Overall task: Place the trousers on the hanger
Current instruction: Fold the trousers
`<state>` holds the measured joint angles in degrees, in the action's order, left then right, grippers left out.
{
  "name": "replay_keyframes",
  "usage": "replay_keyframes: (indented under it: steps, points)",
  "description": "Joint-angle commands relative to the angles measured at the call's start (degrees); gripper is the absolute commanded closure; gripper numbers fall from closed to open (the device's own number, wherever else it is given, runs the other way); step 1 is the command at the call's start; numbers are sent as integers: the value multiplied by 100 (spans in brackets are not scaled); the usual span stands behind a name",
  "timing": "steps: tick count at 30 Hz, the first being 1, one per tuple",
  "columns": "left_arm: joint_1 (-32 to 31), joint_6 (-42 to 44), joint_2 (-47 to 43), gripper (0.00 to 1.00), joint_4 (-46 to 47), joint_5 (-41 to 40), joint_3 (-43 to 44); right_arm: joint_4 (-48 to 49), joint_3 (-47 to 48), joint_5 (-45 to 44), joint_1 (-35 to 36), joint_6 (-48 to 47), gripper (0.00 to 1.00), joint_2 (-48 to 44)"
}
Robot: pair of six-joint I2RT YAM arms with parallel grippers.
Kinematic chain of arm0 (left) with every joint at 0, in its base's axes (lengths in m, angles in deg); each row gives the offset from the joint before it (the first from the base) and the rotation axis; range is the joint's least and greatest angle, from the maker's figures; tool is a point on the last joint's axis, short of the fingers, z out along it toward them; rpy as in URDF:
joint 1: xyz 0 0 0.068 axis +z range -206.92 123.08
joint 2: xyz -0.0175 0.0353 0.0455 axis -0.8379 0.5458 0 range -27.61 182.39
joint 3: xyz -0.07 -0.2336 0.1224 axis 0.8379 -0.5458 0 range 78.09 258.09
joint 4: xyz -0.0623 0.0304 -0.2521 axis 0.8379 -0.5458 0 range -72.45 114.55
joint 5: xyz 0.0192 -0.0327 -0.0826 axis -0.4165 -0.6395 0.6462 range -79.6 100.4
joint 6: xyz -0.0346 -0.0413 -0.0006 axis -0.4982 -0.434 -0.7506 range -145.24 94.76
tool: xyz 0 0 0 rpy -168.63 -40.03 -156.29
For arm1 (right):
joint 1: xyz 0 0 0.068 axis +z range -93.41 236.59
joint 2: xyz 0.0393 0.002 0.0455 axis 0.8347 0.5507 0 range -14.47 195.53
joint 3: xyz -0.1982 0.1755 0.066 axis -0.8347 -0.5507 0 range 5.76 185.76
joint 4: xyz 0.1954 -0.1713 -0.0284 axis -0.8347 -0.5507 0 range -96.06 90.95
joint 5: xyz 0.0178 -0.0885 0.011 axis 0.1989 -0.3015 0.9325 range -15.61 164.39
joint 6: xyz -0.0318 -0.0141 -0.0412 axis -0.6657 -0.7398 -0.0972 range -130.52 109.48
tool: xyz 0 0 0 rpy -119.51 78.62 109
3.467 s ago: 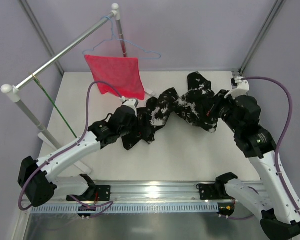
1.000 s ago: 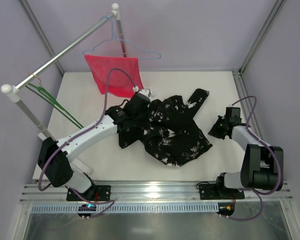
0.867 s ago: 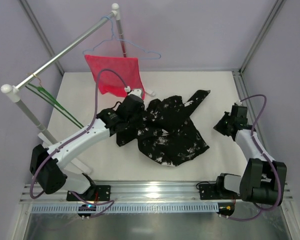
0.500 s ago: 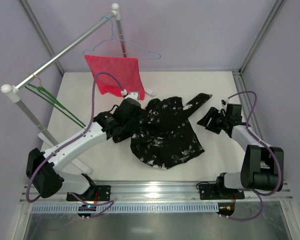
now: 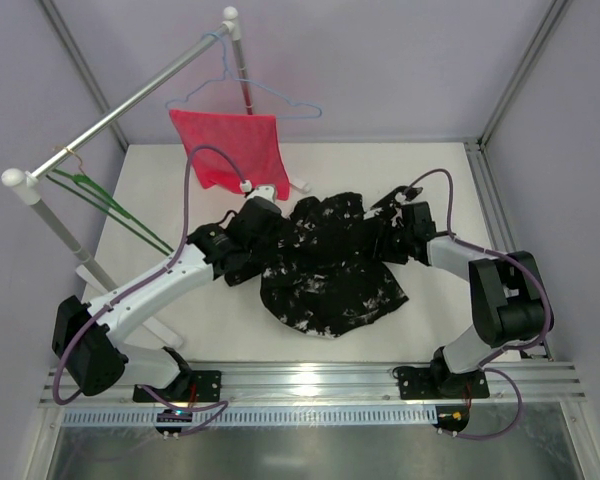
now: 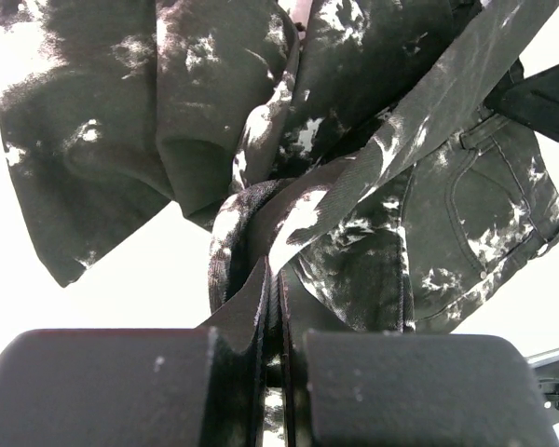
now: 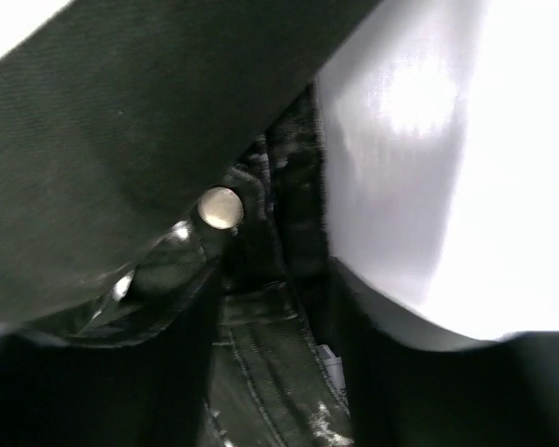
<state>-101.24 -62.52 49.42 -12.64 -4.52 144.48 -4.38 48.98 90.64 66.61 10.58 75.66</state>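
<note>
The black trousers (image 5: 330, 275) with white splotches lie crumpled in the middle of the table. My left gripper (image 5: 268, 243) is at their left end, shut on a twisted fold of the fabric (image 6: 354, 140); its jaws (image 6: 275, 279) are pressed together. My right gripper (image 5: 392, 235) is at the trousers' right edge. In the right wrist view its jaws (image 7: 270, 279) are closing round the waistband (image 7: 261, 363), beside a metal button (image 7: 219, 207). The green hanger (image 5: 110, 205) hangs from the rail (image 5: 130, 105) at the far left, away from both grippers.
A pale blue wire hanger (image 5: 245, 95) carrying a red mesh cloth (image 5: 230, 150) hangs from the same rail, just behind my left wrist. The rail's white post (image 5: 65, 235) and foot stand along the table's left side. Frame posts rise at the back corners.
My right gripper has swung left from the table's right side to the trousers' edge, opened, and begun to close round the waistband. My left gripper drew the trousers slightly left and now holds still.
</note>
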Motion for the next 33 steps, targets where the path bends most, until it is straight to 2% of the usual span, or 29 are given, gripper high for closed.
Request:
replay_keyframes:
  steps: [1, 2, 5, 9, 12, 15, 17, 21, 22, 23, 25, 29, 32, 33]
  points:
    - [46, -87, 5, 100, -16, -178, -3, -328, 195, -1008, 184, 42, 52, 163]
    - [54, -95, 5, 100, -16, -196, 5, -399, 248, -1097, 193, 69, 68, 180]
    - [81, -113, 13, 100, -34, -213, 23, -619, 353, -1473, 193, 165, 96, 216]
    - [186, -78, 22, 100, -313, -388, 154, -1232, 450, -2563, 88, 411, 96, -108]
    - [370, -157, 57, 100, -823, -1001, 445, -1892, 547, -3039, -447, 561, 96, -712]
    - [485, -280, -83, 100, -1194, -1390, 349, -2271, 459, -3285, -1219, 518, 96, -1407]
    - [485, -403, -284, 100, -1186, -1330, 165, -2437, 441, -3400, -1493, 439, 96, -1655]
    - [485, -561, -645, 100, -458, -234, -678, -2517, 433, -3392, -1529, 351, 96, -1885]
    - [485, -561, -715, 100, -230, 352, -1063, -2518, 407, -3322, -1529, 333, 96, -1885]
    - [485, -579, -829, 100, 216, 671, -1241, -2491, 372, -3287, -1529, 324, 96, -1893]
    - [485, -588, -927, 98, 536, 1338, -1618, -2491, 284, -3338, -1529, 324, 96, -1893]
    - [485, -527, -1015, 55, 968, 1764, -1709, -2666, 318, -3549, -1591, 342, 96, -1885]
    - [485, -263, -805, 36, 740, 1545, -1237, -2833, 450, -3603, -1591, 368, 96, -1928]
    - [485, -45, -630, 34, 696, 1544, -1086, -2843, 468, -3550, -1591, 377, 96, -2007]
